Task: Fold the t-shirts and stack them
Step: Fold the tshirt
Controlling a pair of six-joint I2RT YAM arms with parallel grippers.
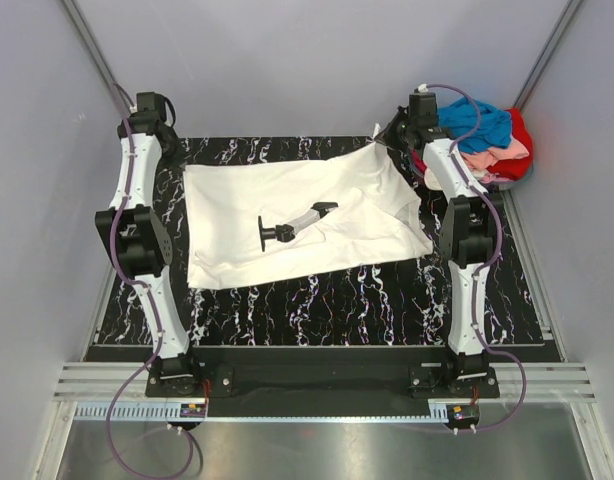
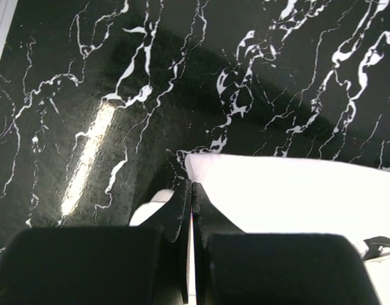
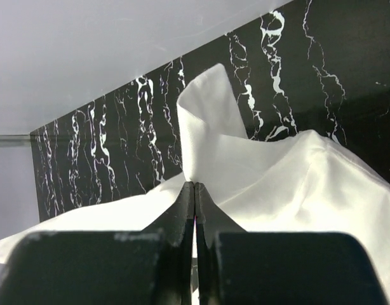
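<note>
A cream-white t-shirt (image 1: 287,215) lies spread on the black marble table (image 1: 317,300). My right gripper (image 1: 382,140) is shut on the shirt's far right corner and holds it lifted a little; in the right wrist view the cloth (image 3: 258,184) bunches up from the closed fingertips of the gripper (image 3: 194,184). My left gripper (image 2: 192,184) is shut at the shirt's far left corner (image 2: 201,166), raised above the table, with white cloth showing between the fingers. In the top view that corner (image 1: 189,172) is held up.
A pile of blue (image 1: 477,125), red (image 1: 519,140) and pink (image 1: 487,160) t-shirts sits at the far right behind the right arm. A black-and-grey shape (image 1: 292,225), print or object I cannot tell, sits mid-shirt. Grey walls close in on three sides.
</note>
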